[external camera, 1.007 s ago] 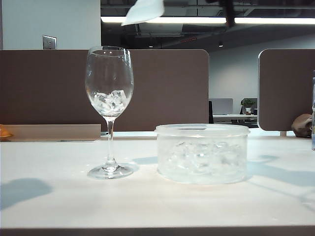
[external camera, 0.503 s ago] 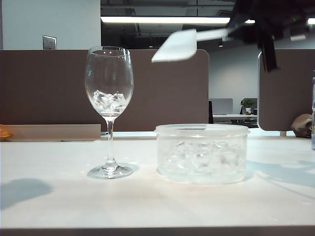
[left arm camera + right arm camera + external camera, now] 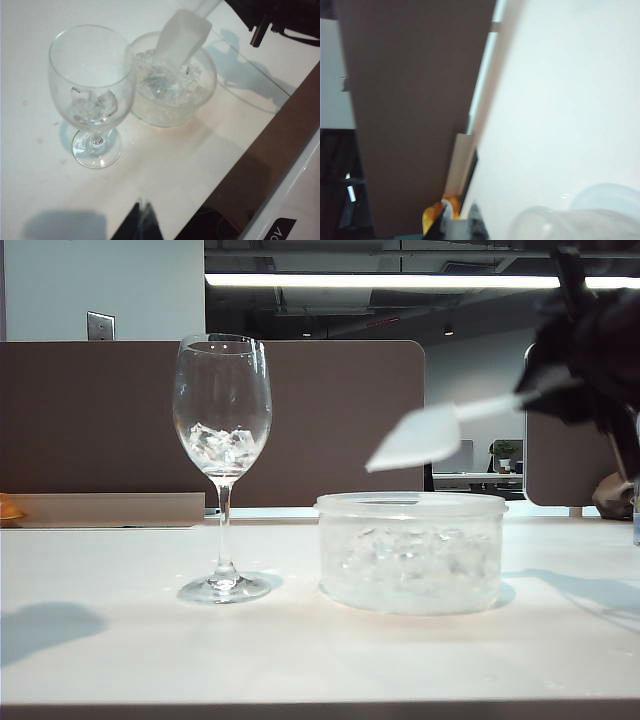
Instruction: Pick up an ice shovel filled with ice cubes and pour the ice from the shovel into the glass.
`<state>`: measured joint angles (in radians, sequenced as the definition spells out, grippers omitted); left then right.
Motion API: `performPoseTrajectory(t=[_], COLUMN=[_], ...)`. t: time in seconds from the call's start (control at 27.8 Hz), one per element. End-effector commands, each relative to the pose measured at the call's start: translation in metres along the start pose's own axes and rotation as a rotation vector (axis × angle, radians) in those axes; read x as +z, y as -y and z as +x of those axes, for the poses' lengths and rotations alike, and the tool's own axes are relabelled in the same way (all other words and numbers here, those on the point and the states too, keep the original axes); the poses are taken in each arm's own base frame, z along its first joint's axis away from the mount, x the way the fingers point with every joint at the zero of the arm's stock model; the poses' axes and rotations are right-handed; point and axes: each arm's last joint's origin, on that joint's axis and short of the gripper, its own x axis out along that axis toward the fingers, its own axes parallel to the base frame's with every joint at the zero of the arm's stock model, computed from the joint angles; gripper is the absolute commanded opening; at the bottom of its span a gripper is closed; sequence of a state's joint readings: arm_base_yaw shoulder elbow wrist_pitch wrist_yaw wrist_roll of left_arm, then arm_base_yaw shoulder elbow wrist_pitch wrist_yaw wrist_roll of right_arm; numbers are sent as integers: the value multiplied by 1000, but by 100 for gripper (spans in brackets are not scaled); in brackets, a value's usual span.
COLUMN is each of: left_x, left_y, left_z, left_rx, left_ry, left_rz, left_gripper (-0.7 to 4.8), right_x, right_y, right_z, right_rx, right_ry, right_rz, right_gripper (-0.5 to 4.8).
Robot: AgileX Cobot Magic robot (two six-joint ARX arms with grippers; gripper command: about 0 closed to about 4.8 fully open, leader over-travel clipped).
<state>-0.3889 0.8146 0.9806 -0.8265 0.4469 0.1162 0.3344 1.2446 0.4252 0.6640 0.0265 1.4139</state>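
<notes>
Translucent whitish plastic ice shovel (image 3: 415, 437): my right gripper (image 3: 560, 390) clamps its handle above round plastic tub (image 3: 410, 552) | clear stemmed glass (image 3: 222, 465) holds ice cubes (image 3: 222, 445) | left gripper (image 3: 140, 225): can't tell.

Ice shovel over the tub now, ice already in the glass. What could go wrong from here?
1. The right gripper holds the ice shovel only by the far end of its thin handle; digging into the tub could twist or slip it.
2. The glass stands right beside the tub on a thin stem; a sideways swing of the scoop could tip it.
3. Loose ice cubes may spill onto the table.
</notes>
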Motion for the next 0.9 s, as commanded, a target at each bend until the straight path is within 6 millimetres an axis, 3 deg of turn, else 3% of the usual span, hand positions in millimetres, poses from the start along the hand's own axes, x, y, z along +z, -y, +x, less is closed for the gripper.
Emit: performPoseTrajectory(t=[0.04, 0.36, 0.65, 0.79, 0.9], left_x=[2, 2, 2, 2, 2], left_y=[0, 0, 0, 0, 0], left_z=[-1, -1, -1, -1, -1], left_rx=[1, 1, 1, 1, 1], left_ry=[15, 16, 15, 15, 15], left_rz=[11, 11, 11, 11, 11], left_gripper=[-2, -3, -2, -3, -2], right_x=[2, 0, -1, -1, -1], right_y=[8, 39, 44, 45, 45], right_z=[-3, -9, -7, -6, -6], right_rx=[-13, -126, -155, -163, -164], right_ry=[17, 34, 34, 34, 37], right_rz=[-17, -25, -34, -34, -37], right_gripper=[-1, -1, 5, 76, 165])
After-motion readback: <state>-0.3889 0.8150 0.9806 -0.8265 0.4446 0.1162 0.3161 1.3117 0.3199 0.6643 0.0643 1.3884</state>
